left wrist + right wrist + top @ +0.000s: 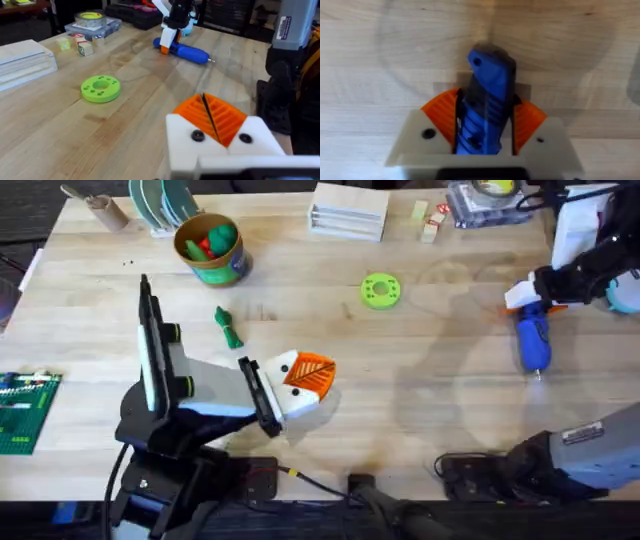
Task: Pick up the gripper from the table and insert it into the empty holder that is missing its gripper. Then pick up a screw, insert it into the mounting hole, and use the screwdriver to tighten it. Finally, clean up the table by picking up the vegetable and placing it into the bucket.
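The right gripper (485,132) has its jaws closed on the blue screwdriver (487,102), the orange ribbed pads (527,122) pressing its sides; in the overhead view that gripper (530,300) sits at the far right of the worktop (420,380), and the screwdriver (533,340) lies on the wood with its thin bit pointing toward the near edge. The left gripper (305,380) rests low near the middle of the worktop with its jaws shut, orange pad against orange pad (212,117) with only a dark seam between them, and nothing held. Behind the left arm lies the slim dark green vegetable (229,327) on bare wood, apart from both grippers. Farther back stands the bucket (211,250), with red and green toy pieces inside it. A flat bright green ring-shaped disc (380,290) lies between the two grippers, toward the back. A green building-brick plate (25,410) sits at the left edge.
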Controlling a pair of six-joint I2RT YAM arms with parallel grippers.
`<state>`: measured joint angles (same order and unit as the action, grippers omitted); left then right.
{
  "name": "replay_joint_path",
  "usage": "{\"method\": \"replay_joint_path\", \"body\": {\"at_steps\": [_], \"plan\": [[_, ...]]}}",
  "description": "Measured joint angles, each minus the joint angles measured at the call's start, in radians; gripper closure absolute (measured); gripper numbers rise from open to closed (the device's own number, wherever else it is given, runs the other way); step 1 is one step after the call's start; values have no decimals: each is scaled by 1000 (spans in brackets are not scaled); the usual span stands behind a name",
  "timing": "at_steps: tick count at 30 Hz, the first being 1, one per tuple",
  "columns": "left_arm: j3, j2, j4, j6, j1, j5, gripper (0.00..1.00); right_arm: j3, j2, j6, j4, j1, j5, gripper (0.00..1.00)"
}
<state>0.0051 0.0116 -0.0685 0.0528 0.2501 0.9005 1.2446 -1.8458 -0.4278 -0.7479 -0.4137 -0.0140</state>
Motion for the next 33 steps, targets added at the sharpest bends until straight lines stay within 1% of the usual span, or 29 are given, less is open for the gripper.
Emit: {"method": "replay_joint_path", "body": {"at_steps": [2,3,8,9,10,13,15,28,33], "plan": [[0,0,0,0,0,0,997,0,0,0,4,0,8,567],[0,0,0,0,0,0,997,0,0,-1,5,-1,11,610],[0,0,0,0,0,0,997,0,-1,-3,8,-2,19,718],[0,0,0,0,0,0,997,0,-2,-3,10,-2,24,785],[0,0,0,0,0,0,997,0,-4,-6,12,-3,26,827],[0,0,0,0,0,0,997,0,-5,-11,14,-4,32,934],[0,0,0,0,0,0,997,0,-6,-12,16,-4,34,980],[0,0,0,0,0,0,997,8,-7,-6,15,-3,40,974],[0,0,0,0,0,0,997,55,-18,101,-21,-2,87,974]]}}
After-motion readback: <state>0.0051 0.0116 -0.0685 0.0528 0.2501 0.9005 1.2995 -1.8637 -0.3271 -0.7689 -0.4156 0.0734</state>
